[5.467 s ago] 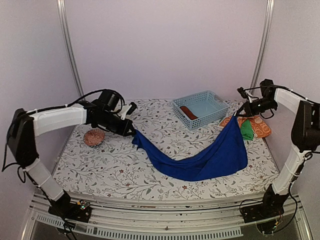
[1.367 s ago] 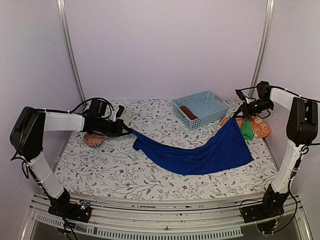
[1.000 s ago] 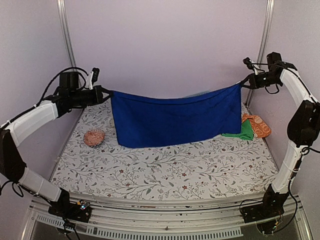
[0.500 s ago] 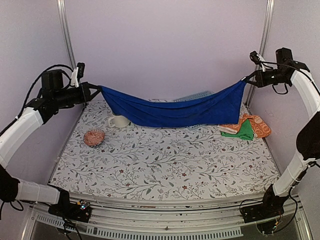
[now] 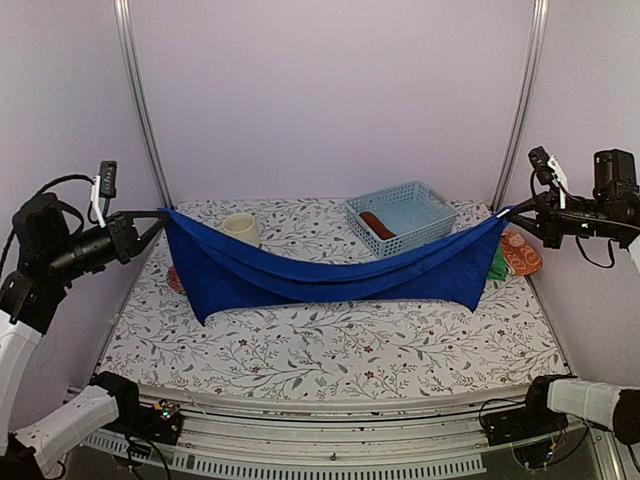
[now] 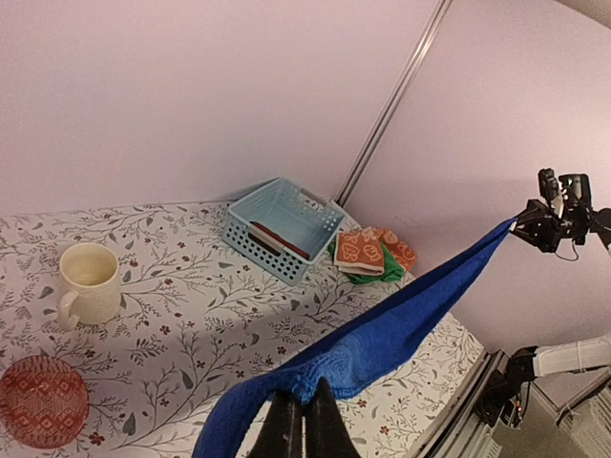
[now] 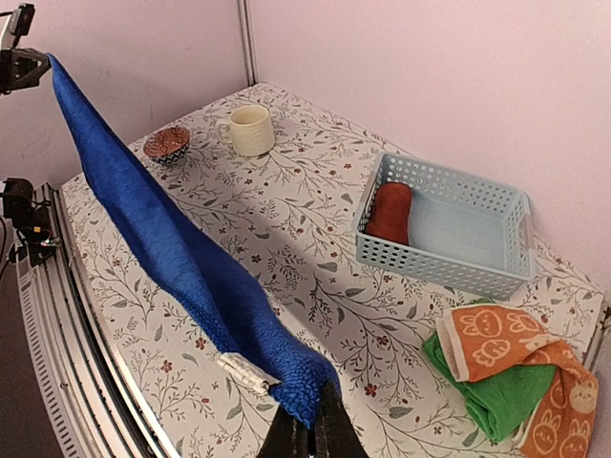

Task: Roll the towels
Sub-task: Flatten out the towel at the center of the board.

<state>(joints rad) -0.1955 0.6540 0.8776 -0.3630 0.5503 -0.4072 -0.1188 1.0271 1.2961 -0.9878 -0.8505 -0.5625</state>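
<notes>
I can barely see the red patterned bowl (image 5: 173, 281) or folded green towel (image 5: 497, 265) behind the stretched royal-blue towel (image 5: 330, 280).

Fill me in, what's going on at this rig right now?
Both arms hold the blue towel stretched above the table, one end in the left gripper, the other in the right gripper. It sags in the middle and is not rolled yet. A rust-brown towel lies in the basket; the orange towel and green towel sit at the right edge.

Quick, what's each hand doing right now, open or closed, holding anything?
Left hand: closed on one end of the blue towel.
Right hand: closed on its other end.
</notes>
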